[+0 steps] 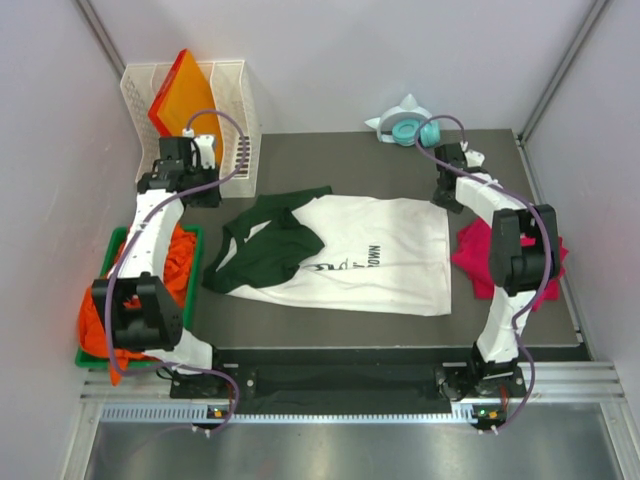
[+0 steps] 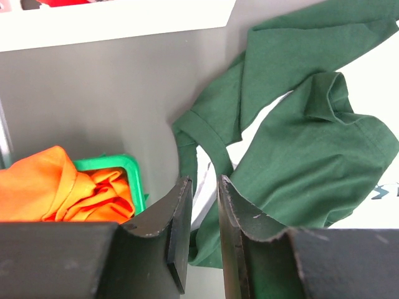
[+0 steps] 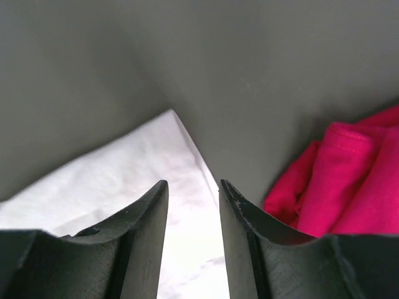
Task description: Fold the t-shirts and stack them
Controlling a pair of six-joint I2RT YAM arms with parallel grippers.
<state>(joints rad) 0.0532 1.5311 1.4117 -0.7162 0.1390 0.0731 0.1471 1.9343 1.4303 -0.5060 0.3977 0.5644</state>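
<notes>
Fingertips (image 2: 179,230) of our left gripper (image 2: 201,237) stand close together with a narrow slot between them. They grasp nothing; we see cloth and table (image 2: 93,93) through the slot. Just past these tips and spreading off to their right lie the green sleeves and collar of the white t-shirt (image 2: 299,156), rumpled. They rest partly on its white body, which shows as pale patches under and beside the green cloth. To the left of the fingers is a corner of the green bin (image 2: 134,171), and orange clothes (image 2: 62,187) are heaped inside it. Farther ahead of the tips, at the far side of the bare table, runs the lower edge of the white rack (image 2: 124,18).

On our right gripper (image 3: 193,237) the fingers (image 3: 146,237) are likewise only slightly parted and grip nothing. A pointed corner of the white t-shirt lies beneath and just ahead of them, flat on the table. We cannot tell whether the tips touch the cloth. To the right of these fingers, apart from the white corner, sits the bunched pink t-shirt (image 3: 355,180).

From above, the white t-shirt lies spread out between the two grippers, with its own green sleeves crumpled over the end nearer the left fingers. No shirt is folded or stacked yet.
</notes>
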